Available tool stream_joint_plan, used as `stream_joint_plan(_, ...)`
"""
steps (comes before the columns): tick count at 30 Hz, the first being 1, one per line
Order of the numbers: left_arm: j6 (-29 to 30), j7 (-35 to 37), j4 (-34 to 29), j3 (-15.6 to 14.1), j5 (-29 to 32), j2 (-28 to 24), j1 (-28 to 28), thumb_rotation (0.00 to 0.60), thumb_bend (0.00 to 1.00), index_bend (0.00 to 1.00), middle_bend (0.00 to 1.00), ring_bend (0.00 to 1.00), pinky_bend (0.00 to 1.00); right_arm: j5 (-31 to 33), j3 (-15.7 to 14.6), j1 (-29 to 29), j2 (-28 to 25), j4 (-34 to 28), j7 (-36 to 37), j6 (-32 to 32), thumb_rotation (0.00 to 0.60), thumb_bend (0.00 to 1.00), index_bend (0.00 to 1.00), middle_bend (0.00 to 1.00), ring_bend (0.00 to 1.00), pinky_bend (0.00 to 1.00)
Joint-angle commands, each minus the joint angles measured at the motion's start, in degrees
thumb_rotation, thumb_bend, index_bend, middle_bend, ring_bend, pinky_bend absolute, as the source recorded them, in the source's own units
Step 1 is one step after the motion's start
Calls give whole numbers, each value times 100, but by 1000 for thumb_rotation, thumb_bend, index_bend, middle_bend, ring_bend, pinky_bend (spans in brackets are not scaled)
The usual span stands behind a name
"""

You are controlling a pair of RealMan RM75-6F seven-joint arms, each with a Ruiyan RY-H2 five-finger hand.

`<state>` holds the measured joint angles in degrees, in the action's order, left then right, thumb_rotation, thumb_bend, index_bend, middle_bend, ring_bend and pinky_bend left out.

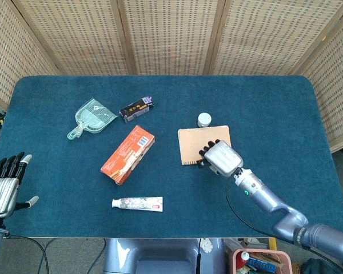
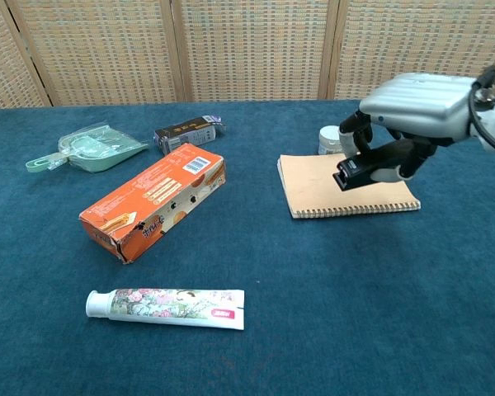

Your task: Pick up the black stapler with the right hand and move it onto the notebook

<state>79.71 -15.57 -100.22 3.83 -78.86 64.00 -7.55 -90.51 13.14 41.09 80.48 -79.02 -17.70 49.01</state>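
Note:
My right hand [image 2: 408,111] [image 1: 220,157] grips the black stapler [image 2: 365,167] from above and holds it in the air over the tan spiral notebook [image 2: 322,188] [image 1: 190,142]. In the chest view the stapler's front end points down-left, a little above the notebook's cover. From the head camera the hand hides the stapler and the notebook's right lower part. My left hand [image 1: 4,185] stays at the table's near left edge, fingers spread, holding nothing.
A small white jar [image 2: 332,138] stands just behind the notebook. An orange box [image 2: 153,200], a toothpaste tube [image 2: 167,306], a dark packet [image 2: 187,133] and a green dustpan [image 2: 91,149] lie on the left half of the blue table [image 2: 256,330].

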Motion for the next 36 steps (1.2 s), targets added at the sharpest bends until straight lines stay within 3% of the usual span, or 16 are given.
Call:
stream_joint_plan(1,-49,-31,41,53,126,18,-35,600,0,0,0,0,0,895,456,496,403,535,-499,-694,600,430,534,540,395,535)
stream_joint_plan(6,-134,-64,135,161,399,68,-88,600,0,0,0,0,0,1672,615,852,878,1180,-863,-1134,600,430,534,541,395,535)
stream_joint_plan(13,-217,-34,176,204,571,57,-131,600,0,0,0,0,0,2269,502,1209,1550,1996,-1219,-1367,600,398,517,510,386,515)
stream_joint_plan(14,-230,-25,174,204,584,54,-135,600,0,0,0,0,0,2316,487,1237,1603,2062,-1244,-1378,600,327,465,444,340,463)
stream_joint_plan(17,-262,-8,170,203,613,42,-152,600,0,0,0,0,0,2515,425,1310,1702,2214,-1321,-1490,600,63,182,138,68,221)
stream_joint_plan(18,-265,-4,168,201,614,36,-156,600,0,0,0,0,0,2664,398,1335,1705,2246,-1400,-1577,600,19,100,55,11,163)
stream_joint_plan(21,-254,14,161,194,610,26,-154,600,0,0,0,0,0,2910,388,1369,1671,2194,-1584,-1542,600,4,19,0,0,103)
stream_joint_plan(28,-185,81,110,173,508,-13,-148,600,0,0,0,0,0,3020,435,1169,1107,1143,-1819,-745,600,4,13,0,0,97)
stream_joint_plan(32,-125,105,63,124,403,-32,-123,600,0,0,0,0,0,2860,375,781,429,65,-1866,-80,600,7,13,0,0,96)
stream_joint_plan(36,-46,133,16,57,245,-46,-90,600,0,0,0,0,0,2434,102,75,-377,-1052,-1633,774,600,7,13,0,0,83)
